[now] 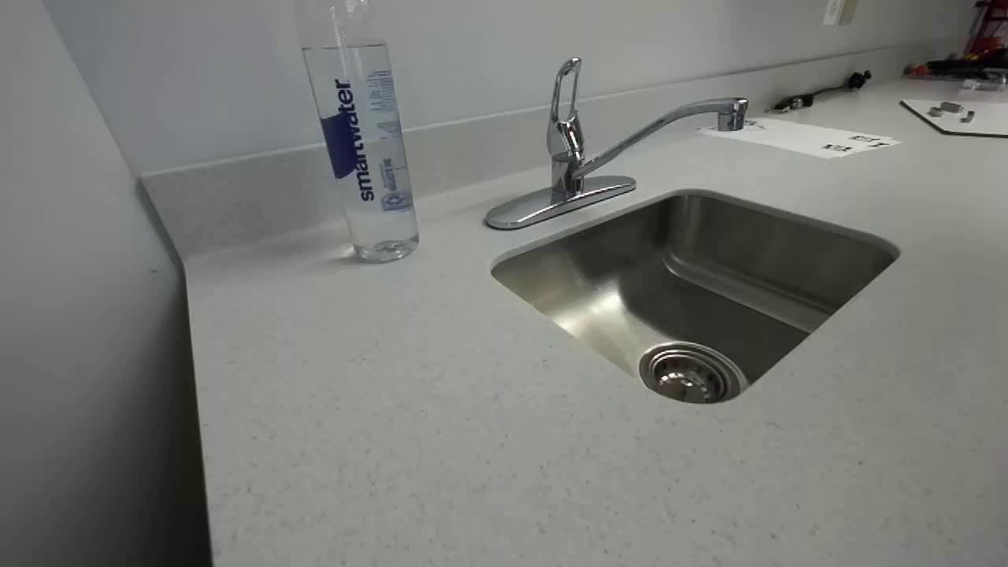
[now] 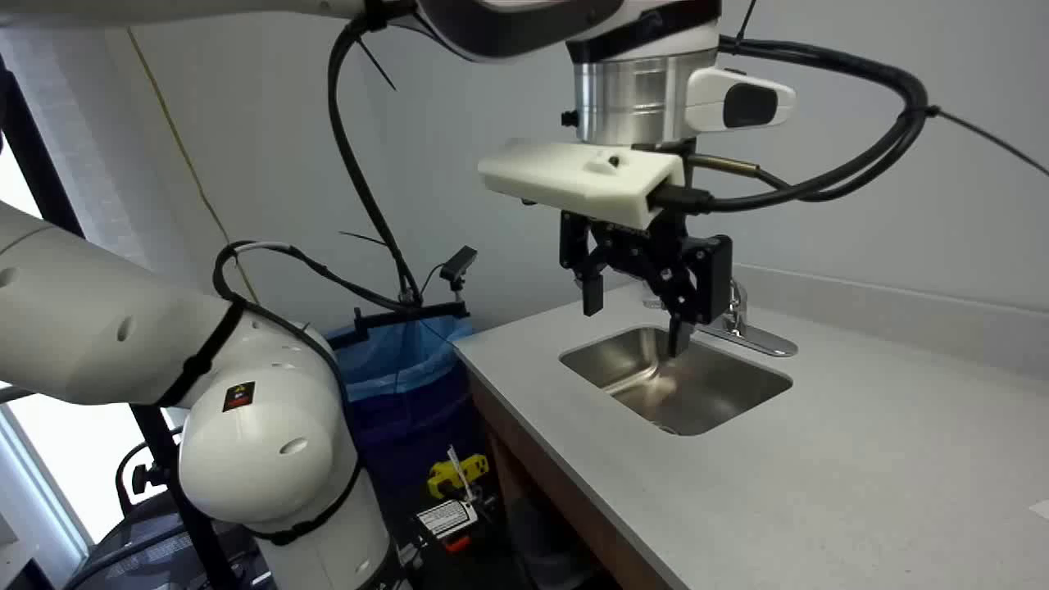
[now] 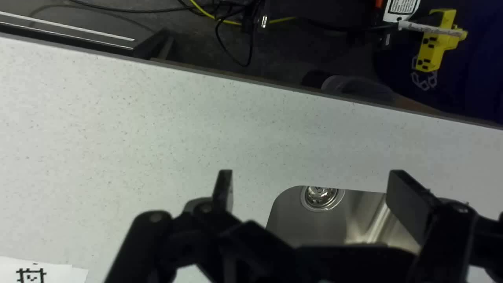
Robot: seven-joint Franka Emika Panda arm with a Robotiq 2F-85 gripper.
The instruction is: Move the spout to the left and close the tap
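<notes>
Released, the tool [image 2: 636, 318] hangs above the desk [image 2: 860, 492] with its fingers [image 3: 406, 205] spread well apart; in the wrist view, the sink [image 3: 289, 214] and pale desk surface show between them. Close to the back edge of the desk stands the tap [image 1: 565, 169], upright on an oval base plate [image 1: 520, 211], its looped lever handle [image 1: 564, 137] pointing up. Its spout [image 1: 655, 126] reaches roughly along the back edge, away from the back corner that shows, and ends in a nozzle [image 1: 732, 118] facing down. In an exterior view the tool covers part of the tap, and how the spout lies cannot be told from there. On the front side of the tap, the sink is set into the desk, its drain [image 3: 320, 196] lying toward the front edge. A clear water bottle [image 1: 366, 138] with a blue label [image 1: 340, 150] stands by that same back corner, apart from the tap. Farther along the back edge, beyond the spout, lies a white sheet [image 1: 795, 135] printed with black marks. Past the front edge, a yellow power strip [image 3: 437, 44] lies lower than the desk, and a blue-lined bin [image 2: 401, 438] stands just beside a front corner.
</notes>
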